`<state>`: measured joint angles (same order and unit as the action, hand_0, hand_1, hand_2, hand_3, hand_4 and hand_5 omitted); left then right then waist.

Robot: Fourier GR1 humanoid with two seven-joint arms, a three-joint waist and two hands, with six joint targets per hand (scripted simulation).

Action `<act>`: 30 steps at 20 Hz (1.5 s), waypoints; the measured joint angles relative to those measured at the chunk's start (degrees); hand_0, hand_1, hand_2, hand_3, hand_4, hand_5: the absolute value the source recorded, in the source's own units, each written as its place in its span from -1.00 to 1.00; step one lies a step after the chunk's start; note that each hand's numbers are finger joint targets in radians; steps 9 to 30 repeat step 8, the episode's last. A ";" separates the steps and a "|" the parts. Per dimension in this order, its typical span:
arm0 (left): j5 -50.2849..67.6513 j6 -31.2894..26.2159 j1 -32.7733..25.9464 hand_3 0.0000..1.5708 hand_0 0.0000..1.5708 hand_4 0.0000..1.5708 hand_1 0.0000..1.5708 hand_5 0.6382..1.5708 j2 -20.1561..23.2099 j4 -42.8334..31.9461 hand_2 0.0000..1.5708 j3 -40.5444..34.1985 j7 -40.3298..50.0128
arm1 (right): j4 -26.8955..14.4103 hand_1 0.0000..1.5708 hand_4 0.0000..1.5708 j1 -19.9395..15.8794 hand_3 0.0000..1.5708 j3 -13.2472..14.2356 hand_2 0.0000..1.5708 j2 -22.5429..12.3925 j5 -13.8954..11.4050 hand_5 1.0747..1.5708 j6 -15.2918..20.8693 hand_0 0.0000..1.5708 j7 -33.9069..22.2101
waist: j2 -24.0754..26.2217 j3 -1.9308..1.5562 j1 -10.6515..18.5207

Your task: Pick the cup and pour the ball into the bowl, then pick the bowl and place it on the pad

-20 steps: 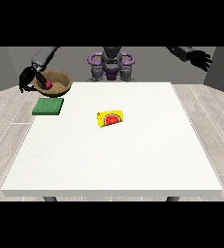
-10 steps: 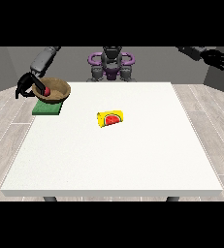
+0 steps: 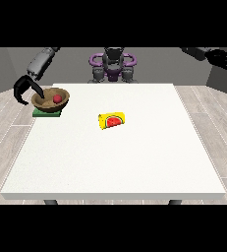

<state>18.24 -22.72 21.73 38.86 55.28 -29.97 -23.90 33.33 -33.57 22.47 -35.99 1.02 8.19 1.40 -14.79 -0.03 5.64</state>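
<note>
Grey-armed robot (image 3: 113,66) with purple waist rings and black robot hand (image 3: 24,89)

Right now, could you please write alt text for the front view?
A brown bowl holding a red ball sits on a green pad at a white table's corner, a black hand beside it. A yellow cup lies mid-table.

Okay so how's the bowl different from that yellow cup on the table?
The bowl is brown, stands upright on the green pad at the table's left edge, and holds the red ball. The yellow cup lies on its side near the table's middle, with a watermelon picture on it and nothing visibly inside. The bowl looks wider than the cup. No robot hand holds either one.
</note>
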 measured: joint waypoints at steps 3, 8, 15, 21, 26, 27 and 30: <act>-1.14 1.33 0.14 -1.00 -1.00 0.15 -1.00 0.97 -2.17 2.81 -1.00 2.90 2.75 | -0.96 -1.00 -1.00 -1.17 -1.00 -1.11 -1.00 -0.11 -0.93 0.15 0.02 -1.00 -2.34 | 3.11 0.00 0.20; -3.10 5.28 -0.59 -1.00 -1.00 0.15 -1.00 0.97 -9.46 8.37 -1.00 9.40 9.42 | -1.51 -1.00 -0.39 -3.13 -1.00 -2.83 -1.00 -0.59 -1.65 0.45 -2.58 -1.00 -6.74 | 11.85 -0.02 0.21; -3.10 5.28 -0.59 -1.00 -1.00 0.15 -1.00 0.97 -9.46 8.37 -1.00 9.40 9.42 | -1.51 -1.00 -0.39 -3.13 -1.00 -2.83 -1.00 -0.59 -1.65 0.45 -2.58 -1.00 -6.74 | 11.85 -0.02 0.21; -3.10 5.28 -0.59 -1.00 -1.00 0.15 -1.00 0.97 -9.46 8.37 -1.00 9.40 9.42 | -1.51 -1.00 -0.39 -3.13 -1.00 -2.83 -1.00 -0.59 -1.65 0.45 -2.58 -1.00 -6.74 | 11.85 -0.02 0.21; -3.10 5.28 -0.59 -1.00 -1.00 0.15 -1.00 0.97 -9.46 8.37 -1.00 9.40 9.42 | -1.51 -1.00 -0.39 -3.13 -1.00 -2.83 -1.00 -0.59 -1.65 0.45 -2.58 -1.00 -6.74 | 11.85 -0.02 0.21; -3.10 5.28 -0.59 -1.00 -1.00 0.15 -1.00 0.97 -9.46 8.37 -1.00 9.40 9.42 | -1.51 -1.00 -0.39 -3.13 -1.00 -2.83 -1.00 -0.59 -1.65 0.45 -2.58 -1.00 -6.74 | 11.85 -0.02 0.21; -3.10 5.28 -0.59 -1.00 -1.00 0.15 -1.00 0.97 -9.46 8.37 -1.00 9.40 9.42 | -1.51 -1.00 -0.39 -3.13 -1.00 -2.83 -1.00 -0.59 -1.65 0.45 -2.58 -1.00 -6.74 | 11.85 -0.02 0.21</act>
